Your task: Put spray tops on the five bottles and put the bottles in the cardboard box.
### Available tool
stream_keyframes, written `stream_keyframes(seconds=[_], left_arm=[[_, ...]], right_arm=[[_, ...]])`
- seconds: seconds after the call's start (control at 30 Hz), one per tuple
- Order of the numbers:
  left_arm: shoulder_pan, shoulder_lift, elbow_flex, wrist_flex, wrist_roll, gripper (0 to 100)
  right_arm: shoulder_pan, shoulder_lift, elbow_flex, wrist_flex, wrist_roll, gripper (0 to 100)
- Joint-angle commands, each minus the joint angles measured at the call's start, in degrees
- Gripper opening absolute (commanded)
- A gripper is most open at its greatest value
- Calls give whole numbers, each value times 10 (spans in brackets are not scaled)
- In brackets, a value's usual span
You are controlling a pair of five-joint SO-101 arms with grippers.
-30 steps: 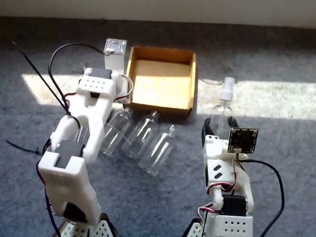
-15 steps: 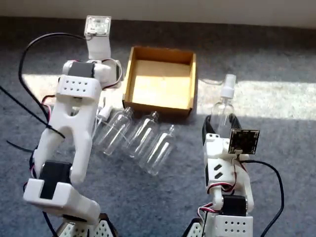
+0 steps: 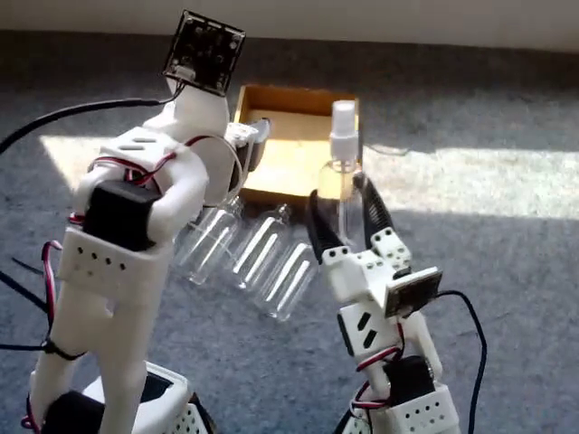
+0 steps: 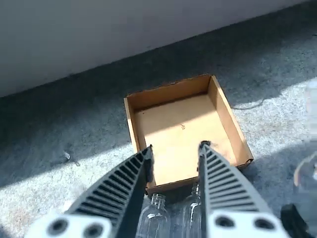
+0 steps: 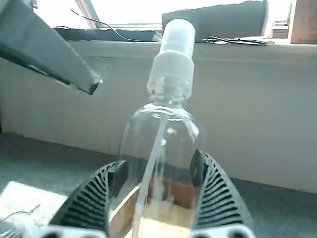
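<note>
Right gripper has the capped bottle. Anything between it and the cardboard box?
The left gripper hangs open above the cardboard box. Nothing else visible stands between the box and the bottle in the right gripper.

Carpeted indoor room; home or office cannot be told. Grey carpet (image 3: 507, 271) is seen throughout, and the cardboard box (image 3: 298, 154) is set straight on it. A plain white wall (image 4: 99, 34) is met at the carpet's edge. Above it a window (image 5: 129, 10) and sill (image 5: 257, 49) are seen, with a cable (image 5: 233, 40) and a dark bar-shaped object (image 5: 213, 20) laid along the sill. Sun patches (image 3: 488, 181) are thrown on the carpet.
</note>
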Motion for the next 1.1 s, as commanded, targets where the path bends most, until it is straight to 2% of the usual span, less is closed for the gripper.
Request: stream_keyframes(seconds=[0.0, 0.1, 0.2, 0.53, 0.87, 0.97, 1.07], left_arm=[[19, -38, -47, -7, -4, 152], [50, -38, -74, -18, -4, 152], [68, -38, -88, -34, -4, 152], [66, -44, -45, -33, -4, 152], [-15, 1, -132, -33, -4, 152], [-8, 16, -124, -10, -4, 152], [31, 12, -116, 25, -9, 152]], right_arm=[[-56, -7, 12, -20, 44, 5], [-97, -7, 41, -21, 91, 5], [-119, -7, 50, -21, 100, 5], [-119, -7, 47, -22, 100, 5], [-119, -7, 50, -22, 100, 5], [-119, -7, 49, -22, 100, 5], [-119, -7, 48, -22, 100, 5]])
